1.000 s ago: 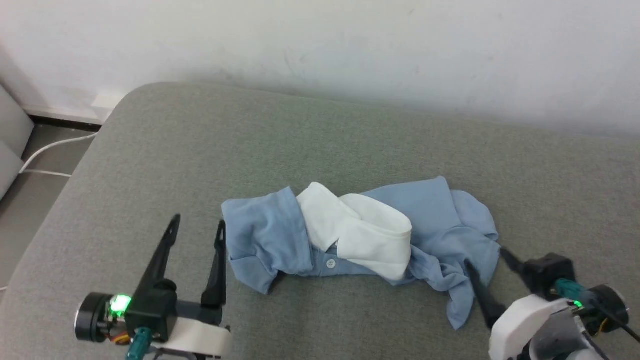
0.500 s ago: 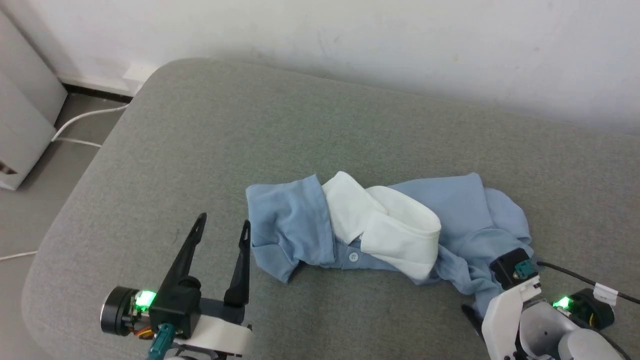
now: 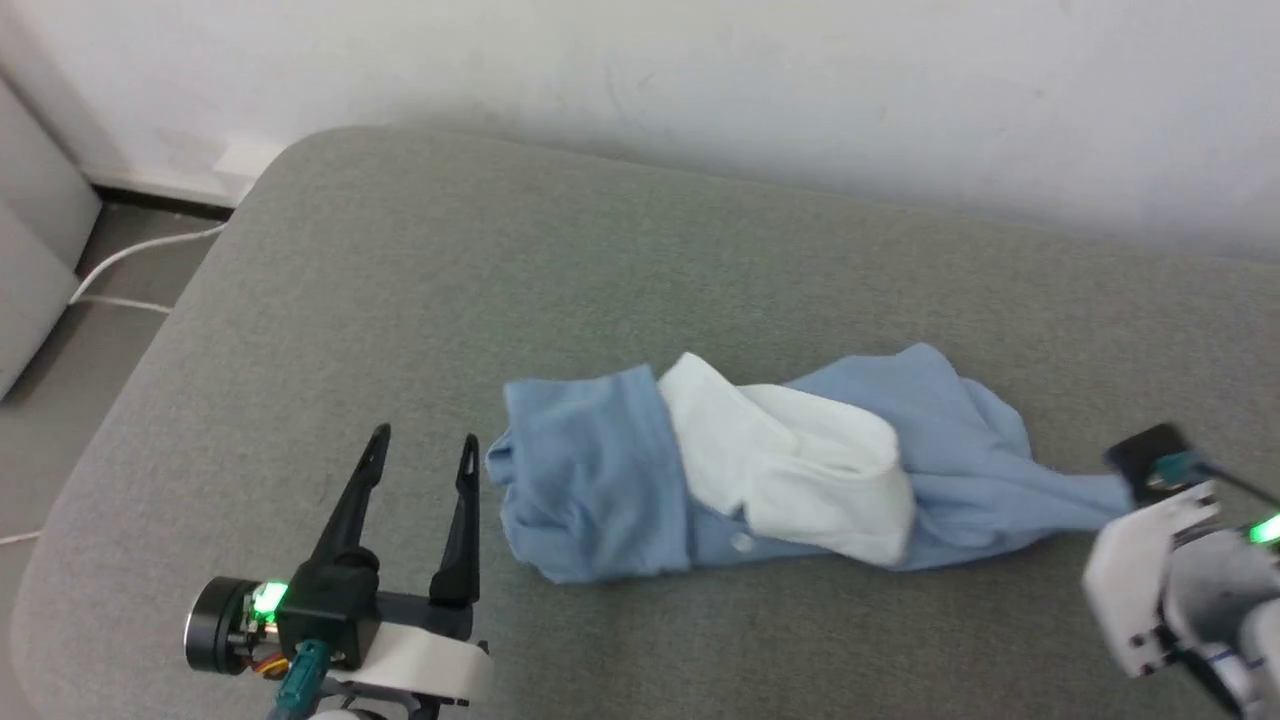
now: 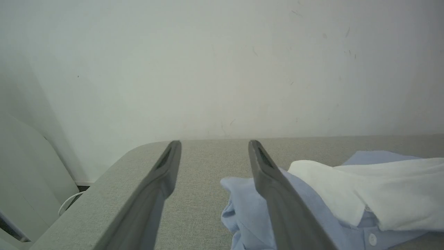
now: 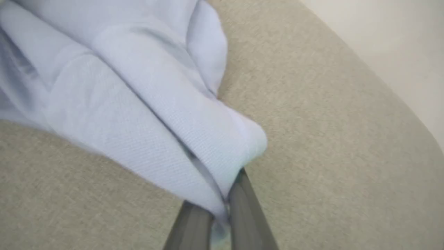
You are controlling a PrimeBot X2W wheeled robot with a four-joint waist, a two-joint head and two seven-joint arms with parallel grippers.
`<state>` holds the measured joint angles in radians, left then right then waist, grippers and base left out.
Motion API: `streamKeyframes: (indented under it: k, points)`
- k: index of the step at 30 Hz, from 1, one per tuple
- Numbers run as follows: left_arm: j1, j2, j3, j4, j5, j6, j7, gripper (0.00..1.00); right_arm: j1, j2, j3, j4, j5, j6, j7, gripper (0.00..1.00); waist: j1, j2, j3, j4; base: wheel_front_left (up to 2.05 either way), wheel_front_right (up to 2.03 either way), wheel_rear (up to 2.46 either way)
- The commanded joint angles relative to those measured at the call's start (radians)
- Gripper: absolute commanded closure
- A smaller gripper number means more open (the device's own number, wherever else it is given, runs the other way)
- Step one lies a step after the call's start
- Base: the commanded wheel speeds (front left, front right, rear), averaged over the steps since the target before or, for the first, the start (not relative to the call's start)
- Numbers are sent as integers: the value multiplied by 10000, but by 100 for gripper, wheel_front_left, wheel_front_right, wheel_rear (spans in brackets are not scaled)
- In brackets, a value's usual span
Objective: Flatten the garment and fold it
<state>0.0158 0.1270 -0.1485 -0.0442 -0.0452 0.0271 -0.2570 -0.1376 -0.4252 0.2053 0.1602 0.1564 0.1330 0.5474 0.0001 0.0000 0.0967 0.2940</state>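
So the garment (image 3: 590, 480) is a bunched roll on the grey cushion (image 3: 400, 280). Its long axis runs left-right, and the white collar (image 3: 800, 470) sits mid-roll. The right gripper (image 5: 225, 208) is pinched tight on the right end, which tapers toward it. The left gripper (image 3: 424, 437) has its fingers spread wide and empty, with the garment's left end just to its right. I'd guess that's the nearer grab.

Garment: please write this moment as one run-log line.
right claw: shut on garment end | left claw: open, beside garment | garment: bunched on cushion
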Motion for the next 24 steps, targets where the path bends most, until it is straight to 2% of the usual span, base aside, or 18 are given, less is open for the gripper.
streamKeyframes:
  k: [1,5,10,11,12,13,18,24]
  points:
    - [88,-70,81,8,-25,-49,-47,0,89,-184,-499,-263,-269,-23,-83,100,-1,0,-290,-469,0,0,0]
    - [137,-140,176,-9,-23,-121,-47,0,684,-330,-1918,-1005,-926,-23,136,100,-1,0,-431,-840,0,0,0]
    - [113,-254,246,-6,-27,-218,-47,0,2088,245,-2766,-1314,-1089,-23,465,100,-1,0,-392,-1132,0,0,0]
    - [98,-273,240,17,-27,-257,-47,0,2296,430,-2836,-1215,-1008,-23,431,85,-1,0,-371,-1165,0,0,0]
    - [84,-289,238,44,-28,-298,-47,0,2444,607,-2898,-1087,-976,-23,336,14,-1,0,-354,-1198,0,0,0]
    - [68,-304,232,75,-25,-339,-47,0,2531,747,-2946,-950,-1006,-23,201,0,-1,0,-341,-1220,0,0,0]
    - [52,-347,243,193,-14,-532,-47,0,2298,1486,-3165,-693,-857,-23,-703,0,-1,0,-347,-1387,0,0,0]
    - [21,-399,241,299,-117,-806,-47,0,1651,2309,-3548,-1800,-318,-23,-2226,0,-1,0,-412,-1544,0,0,0]
